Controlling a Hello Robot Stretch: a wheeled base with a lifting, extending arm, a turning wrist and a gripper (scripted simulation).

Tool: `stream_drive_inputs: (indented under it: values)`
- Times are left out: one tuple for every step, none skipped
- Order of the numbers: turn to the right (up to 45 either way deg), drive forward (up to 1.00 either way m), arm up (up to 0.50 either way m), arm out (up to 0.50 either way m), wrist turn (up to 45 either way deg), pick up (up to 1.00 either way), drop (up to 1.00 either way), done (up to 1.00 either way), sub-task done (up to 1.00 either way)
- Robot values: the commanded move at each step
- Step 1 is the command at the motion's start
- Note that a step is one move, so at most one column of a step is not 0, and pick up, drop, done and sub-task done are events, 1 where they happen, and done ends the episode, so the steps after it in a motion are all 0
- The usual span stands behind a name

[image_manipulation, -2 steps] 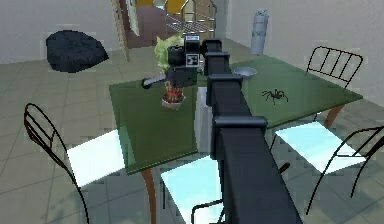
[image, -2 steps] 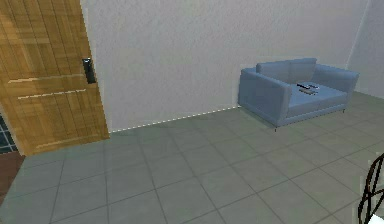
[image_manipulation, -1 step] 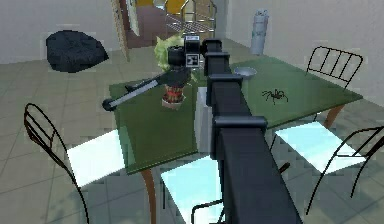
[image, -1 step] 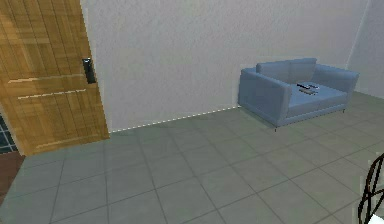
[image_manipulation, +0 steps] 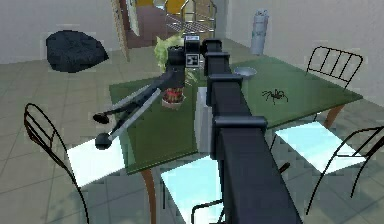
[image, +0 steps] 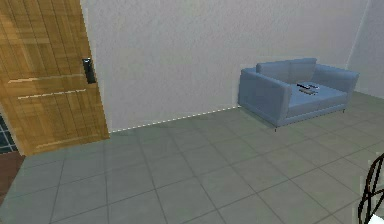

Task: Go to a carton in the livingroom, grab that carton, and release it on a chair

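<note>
The end effector (image_manipulation: 104,128) hangs over the dark green tabletop (image_manipulation: 300,95) near a small red and green object (image_manipulation: 175,96). I cannot tell whether it holds anything, or which thing is the carton. Black wire chairs with pale blue seats (image_manipulation: 100,162) surround the tabletop.

Forward cam looks ahead and slightly down over open tile floor (image: 170,180) to a white wall (image: 170,60). The wooden door (image: 45,75) at its left and the blue sofa (image: 295,92) at its right are both well off. Arm side cam is fixed on the body and looks down along the arm (image_manipulation: 240,150) across the green table (image_manipulation: 310,102), whose near edge is mid-frame, beyond floor and chair seats. Overlap is thin: the black wire curve (image: 370,190) in the forward view's bottom right corner may be the wire chair (image_manipulation: 97,165) at the arm side view's left edge, can't confirm.
</note>
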Motion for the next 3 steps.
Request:
stream_drive_inputs:
  values:
    - [0.0, 0.0, 0.0, 0.0, -15.0, 0.0, 0.0, 0.0, 0.0]
    - [0.0, 0.0, 0.0, -0.36, 0.0, 0.0, 0.0, 0.0, 0.0]
    - [0.0, 0.0, 0.0, 0.42, 0.0, 0.0, 0.0, 0.0, 0.0]
